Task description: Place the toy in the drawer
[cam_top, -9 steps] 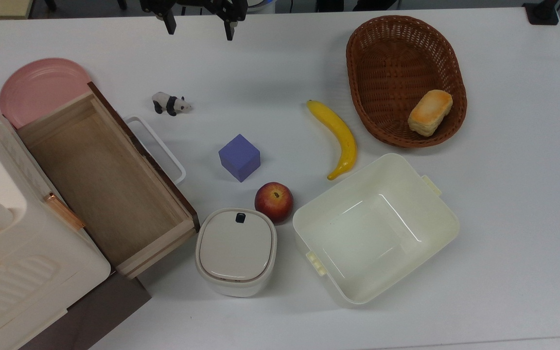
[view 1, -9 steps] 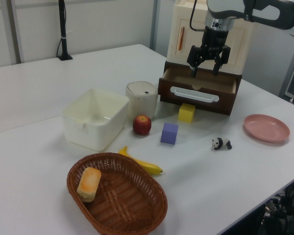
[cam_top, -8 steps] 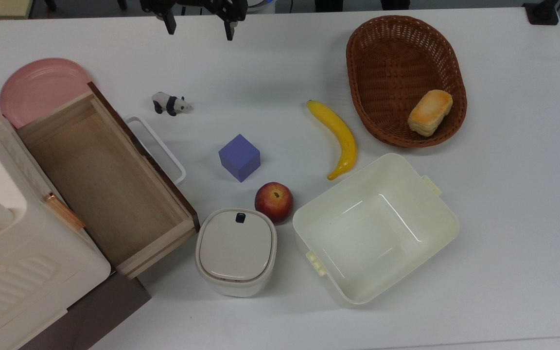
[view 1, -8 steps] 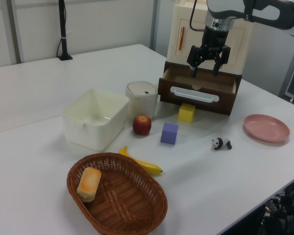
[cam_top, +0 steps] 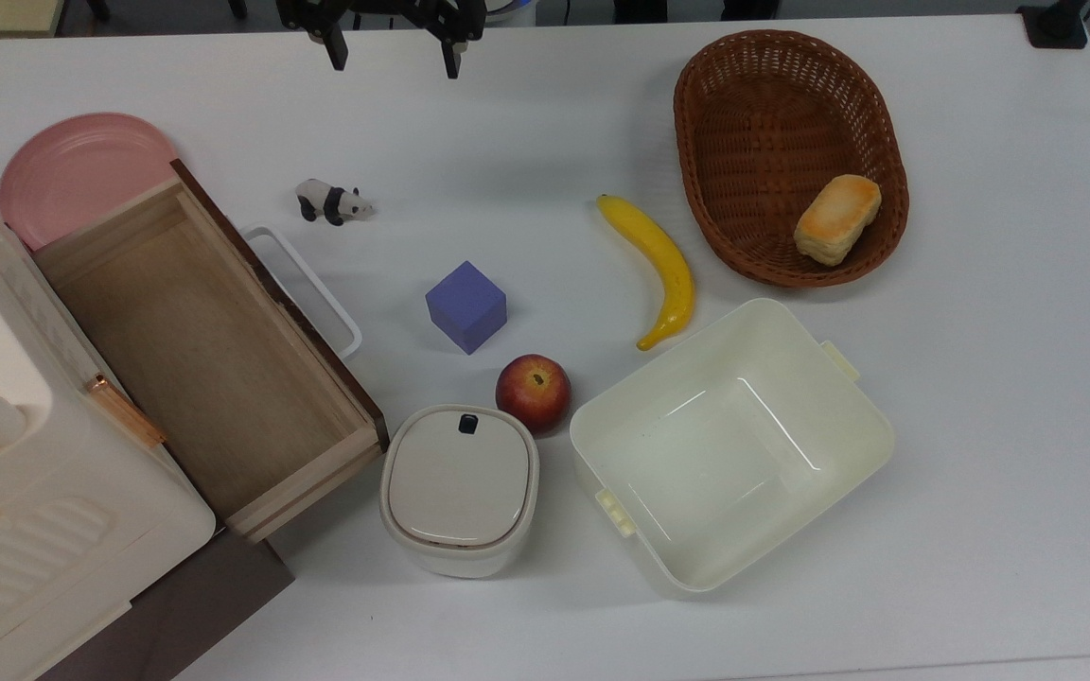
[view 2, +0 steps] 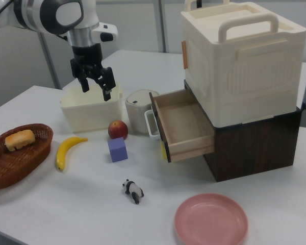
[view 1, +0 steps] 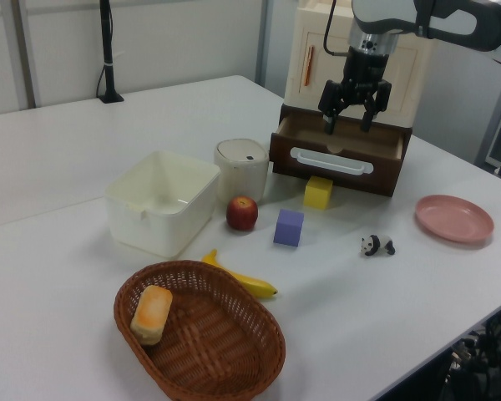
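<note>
So the panda toy is standing on the white surface, just off the dark front of the open drawer near its white handle, and not touching it. The pink plate is on the other side of that drawer corner, and the purple cube is a bit further out from the drawer than the toy. Nothing's in the drawer yet.

The gripper hangs up in the air, fingers spread wide and holding nothing, well away from the toy in the top view. Compared with half a second back, it's barely nudged, maybe a hair toward the top view's right and up. The toy, the drawer and everything else are exactly where they were.

My read: the pick hasn't started, the arm is only getting going, and it has to come down over the panda first
</note>
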